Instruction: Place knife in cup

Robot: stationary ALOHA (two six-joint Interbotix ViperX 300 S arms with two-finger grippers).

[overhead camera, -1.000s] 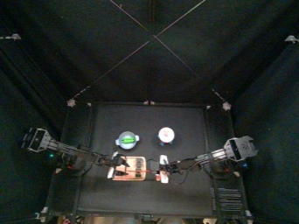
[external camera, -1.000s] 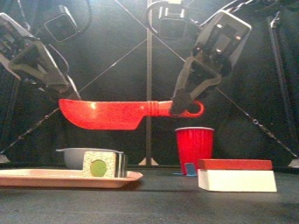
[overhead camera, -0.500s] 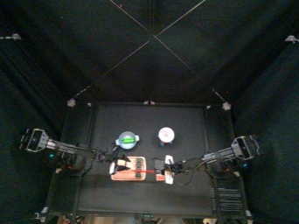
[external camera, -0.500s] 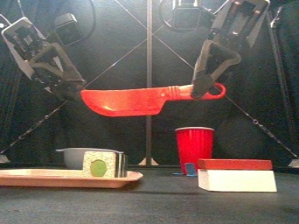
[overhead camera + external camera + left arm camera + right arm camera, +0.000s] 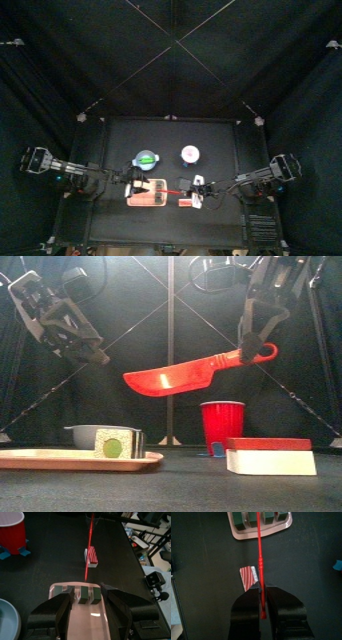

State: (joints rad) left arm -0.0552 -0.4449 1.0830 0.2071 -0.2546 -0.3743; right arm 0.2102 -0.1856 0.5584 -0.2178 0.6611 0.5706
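Knife (image 5: 187, 371), red, hangs in the air above the table (image 5: 187, 491), clamped by its handle end between the jaws of the right gripper (image 5: 258, 348). Blade slopes down from the handle toward the left arm's side, tip lowest. In the right wrist view the knife (image 5: 259, 567) appears edge-on as a thin red line running out from between the two closed-in jaws, which press on it from both sides.

Right arm descends steeply from the upper corner in the front view, its gripper pointing downward with the handle's ring just to the right of its fingertips. Left arm comes in from the opposite side, its gripper (image 5: 91, 348) held high and angled down toward the middle, only a short gap from the blade tip. Left jaws stand wide apart and hold nothing; in the left wrist view they frame a pink tray (image 5: 90, 614) carrying a green-and-white block (image 5: 85, 593).

Cup (image 5: 223, 427), red outside, stands upright on the table below the knife, between tray (image 5: 80, 459) and a low red-and-white box (image 5: 271, 456). From above, the cup (image 5: 190, 153) shows as a small white round beside a green-and-white vessel (image 5: 144, 158), with both grippers nearer the table's front edge.
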